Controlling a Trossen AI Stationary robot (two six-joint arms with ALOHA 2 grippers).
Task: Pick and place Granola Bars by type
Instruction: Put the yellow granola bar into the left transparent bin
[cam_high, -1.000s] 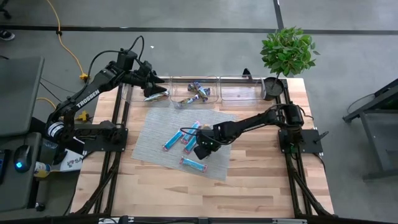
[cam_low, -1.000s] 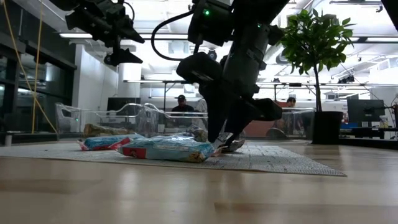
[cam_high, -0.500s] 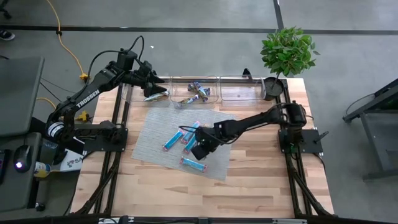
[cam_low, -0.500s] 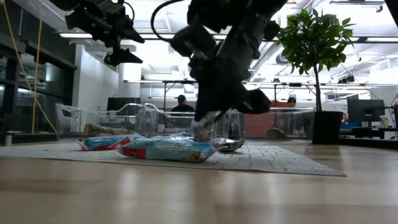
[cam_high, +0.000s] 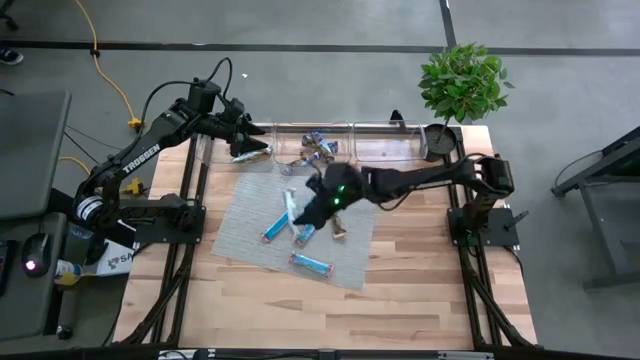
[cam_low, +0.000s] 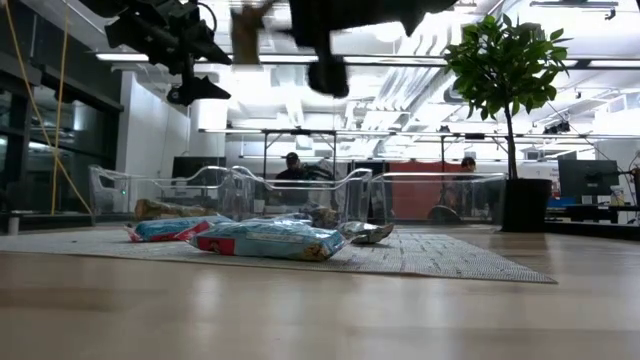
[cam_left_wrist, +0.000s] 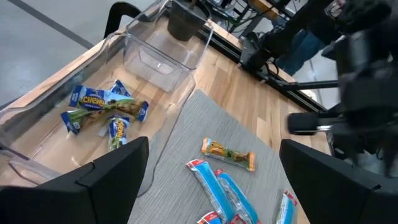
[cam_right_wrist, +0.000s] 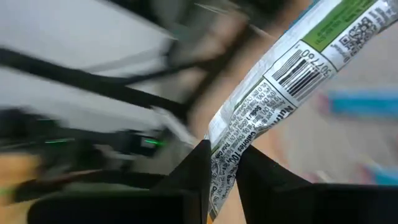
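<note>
My right gripper (cam_high: 303, 203) hangs high over the grey mat (cam_high: 240, 245), shut on a granola bar (cam_right_wrist: 283, 68) whose silvery back shows a barcode and a green and blue end. Four blue bars with pink ends (cam_high: 272, 231) and one orange-green bar (cam_high: 340, 230) lie flat on the mat. Blue and yellow-green bars (cam_left_wrist: 102, 106) lie in the middle clear bin (cam_high: 315, 150). My left gripper (cam_left_wrist: 214, 155) waits open above the left bin (cam_high: 235, 152). My right gripper pinches the bar between its two fingers (cam_right_wrist: 196, 171) at one end (cam_right_wrist: 221, 165). The bar runs out past the fingertips, roughly in line with them. It is lifted clear of the mat, with its barcode side toward the wrist camera.
Three clear bins stand in a row along the table's far edge, the right one (cam_high: 385, 145) with nothing showing in it. A dark pot (cam_high: 437, 140) with a plant (cam_high: 460, 80) stands at the far right corner. Bare wood (cam_high: 420, 270) lies near and right of the mat.
My right gripper, down on the mat a second ago and shut on a bar, has risen fast and swung toward the table's far left, toward the bins. The bar has come off the mat with it. The orange-green bar now shows where the gripper stood.
</note>
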